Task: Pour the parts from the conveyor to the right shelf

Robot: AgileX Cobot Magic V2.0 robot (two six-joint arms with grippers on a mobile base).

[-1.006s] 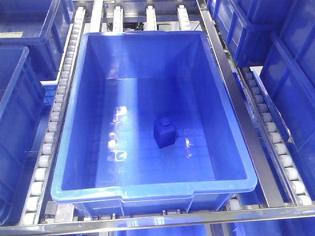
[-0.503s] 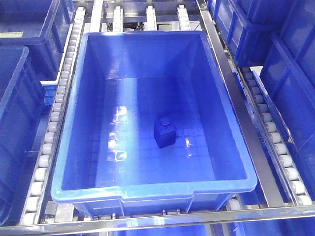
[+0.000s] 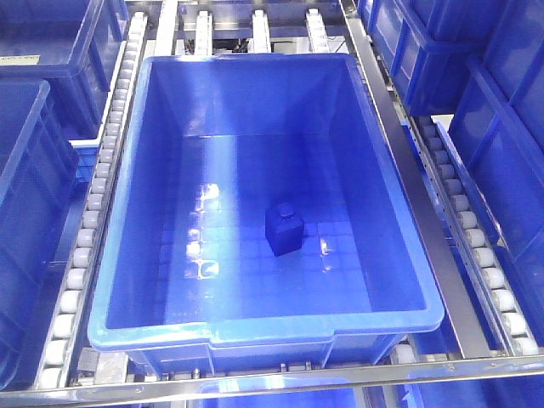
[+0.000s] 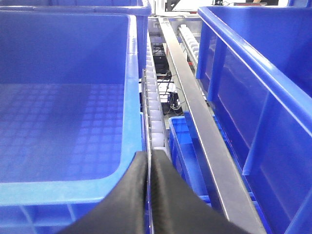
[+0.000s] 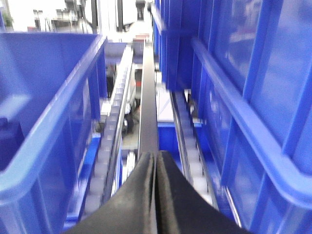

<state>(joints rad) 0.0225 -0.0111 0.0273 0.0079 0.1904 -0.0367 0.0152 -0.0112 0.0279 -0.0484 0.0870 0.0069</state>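
A large blue bin (image 3: 395, 212) sits on the roller conveyor (image 3: 93, 212) in the middle of the front view. One small dark blue part (image 3: 284, 229) lies on its floor, right of centre. Neither gripper shows in the front view. My left gripper (image 4: 148, 155) is shut and empty, low over the roller rail (image 4: 155, 112) between a left-hand bin (image 4: 131, 97) and the central bin's wall (image 4: 243, 78). My right gripper (image 5: 156, 155) is shut and empty over the metal rail (image 5: 148, 107) between the central bin (image 5: 63, 102) and the right shelf bins (image 5: 243, 97).
Blue bins stand on the left shelf (image 3: 34, 153) and the right shelf (image 3: 501, 144), each with its own roller tracks (image 3: 467, 238). A steel bar (image 3: 272, 374) crosses the front below the central bin. Another blue bin (image 4: 187, 151) sits on a lower level.
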